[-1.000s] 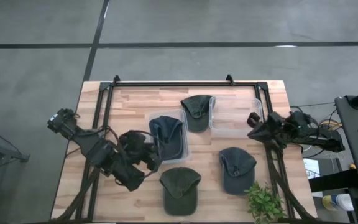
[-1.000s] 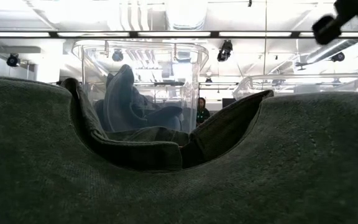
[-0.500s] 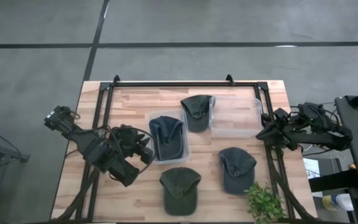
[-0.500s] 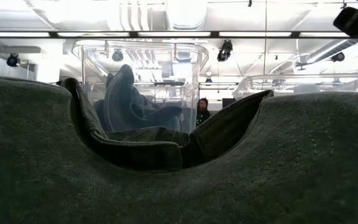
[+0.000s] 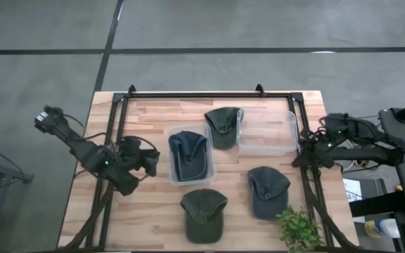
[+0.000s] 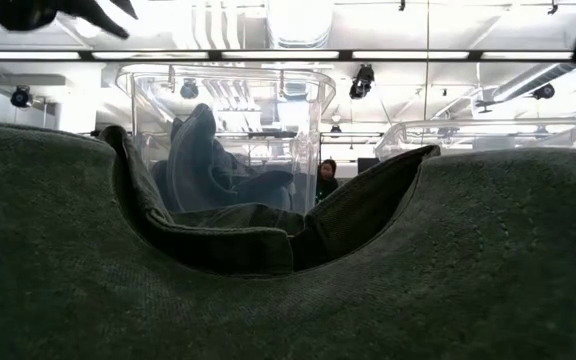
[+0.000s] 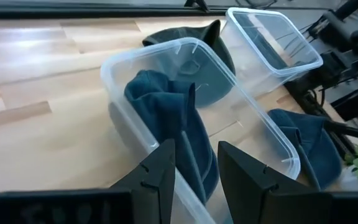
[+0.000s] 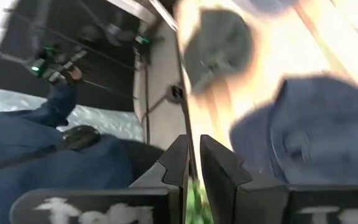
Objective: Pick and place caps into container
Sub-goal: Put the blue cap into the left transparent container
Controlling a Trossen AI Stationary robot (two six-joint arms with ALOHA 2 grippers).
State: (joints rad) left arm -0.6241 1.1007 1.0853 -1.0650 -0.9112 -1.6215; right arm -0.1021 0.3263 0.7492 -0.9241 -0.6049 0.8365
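The left gripper (image 5: 148,156), fingers slightly parted and holding nothing, is hanging just beside the clear plastic container (image 5: 174,133) holding a slate-blue fabric cap (image 5: 188,153); the dark olive-green cap (image 5: 203,213) beyond is lying nearest it, brim facing the near side

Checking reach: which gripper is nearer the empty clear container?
Right. The right gripper sits just off the empty clear container's right edge; the left gripper is beyond the other, cap-filled bin.

No text, label, brand or number can be read on anything here. White marks show on the dark body of each wrist, at the near edge of both wrist views, but they are too blurred to make out.
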